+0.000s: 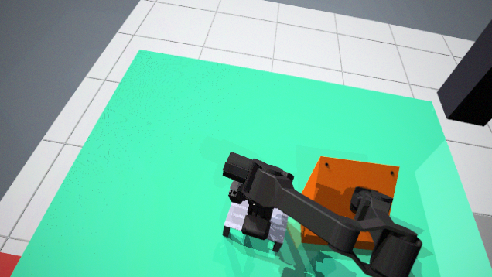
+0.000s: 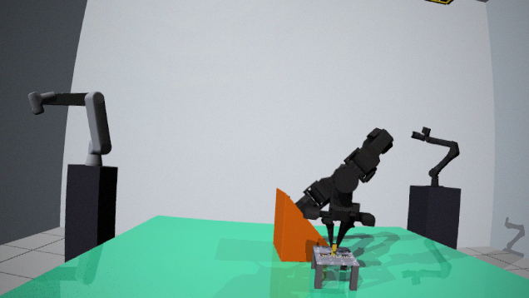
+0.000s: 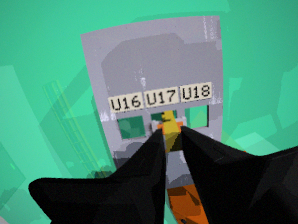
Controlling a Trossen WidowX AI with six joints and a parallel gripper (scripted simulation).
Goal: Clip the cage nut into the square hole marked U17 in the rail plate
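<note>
The grey rail plate [image 1: 237, 212] [image 2: 349, 260] [image 3: 150, 55] stands on short legs, with square holes labelled U16, U17 and U18. My gripper [image 2: 333, 245] [image 3: 170, 133] is shut on the yellow cage nut [image 2: 333, 250] [image 3: 170, 123] and points down over the plate. In the wrist view the nut is at the U17 hole [image 3: 157, 118] and covers much of it; U16 and U18 are uncovered. The fingers hide the nut's near side, and I cannot tell how deep its wings sit in the hole. In the top view the arm hides the fingertips and nut.
An orange wedge-shaped block [image 1: 360, 178] [image 2: 291, 237] [image 3: 187, 202] stands close beside the plate, under my arm. Both are on the green table top [image 1: 174, 128]. Two other arms on dark pedestals [image 2: 91, 208] [image 2: 432, 212] stand beyond the table.
</note>
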